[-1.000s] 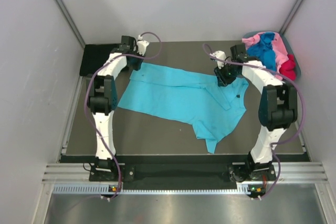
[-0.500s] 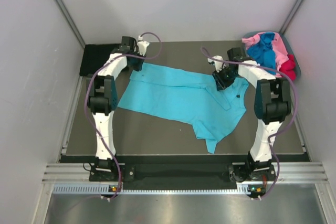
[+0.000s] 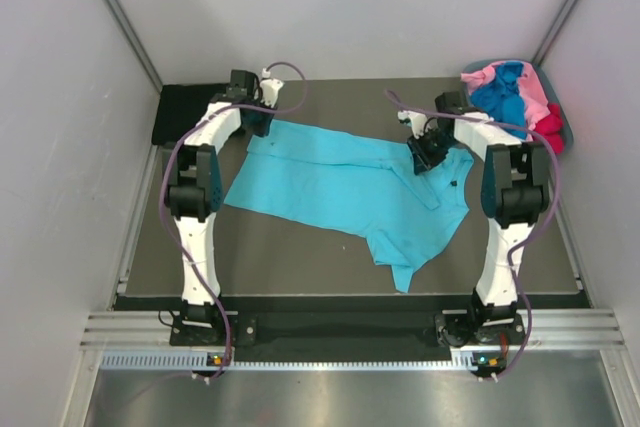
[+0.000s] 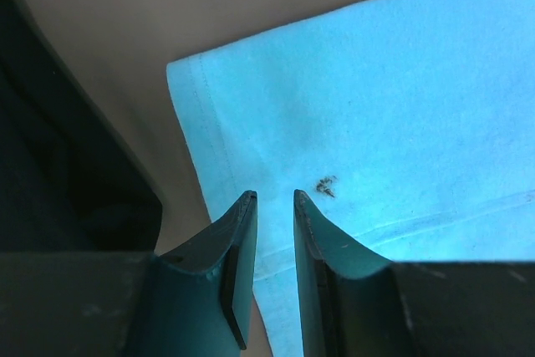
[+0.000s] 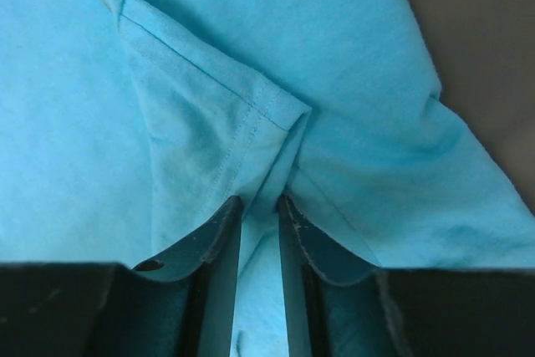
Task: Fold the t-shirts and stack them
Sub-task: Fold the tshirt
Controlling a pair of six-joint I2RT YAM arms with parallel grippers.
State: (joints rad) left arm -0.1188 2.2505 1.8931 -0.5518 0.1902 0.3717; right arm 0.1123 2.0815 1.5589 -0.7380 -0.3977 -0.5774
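Observation:
A light turquoise t-shirt [image 3: 340,187] lies spread flat across the dark table. My left gripper [image 3: 262,122] is at its far left corner. In the left wrist view that gripper [image 4: 273,196] stands narrowly open over the hem corner [image 4: 217,148], with flat cloth showing through the gap. My right gripper [image 3: 425,155] is on the shirt's far right part, by a sleeve. In the right wrist view it [image 5: 259,200] has a raised fold of turquoise cloth [image 5: 276,152] gathered between its fingers, with creases running into the gap. A black t-shirt [image 3: 185,112] lies at the far left corner.
A grey-blue tub [image 3: 565,135] at the far right corner holds pink [image 3: 485,75], royal blue [image 3: 505,95] and red [image 3: 548,130] t-shirts. Grey walls close in the table on the left, right and back. Bare tabletop [image 3: 300,257] lies in front of the shirt.
My right gripper has come down onto the sleeve area and its jaws have narrowed onto the fold. The left gripper and the shirt's outline have not moved.

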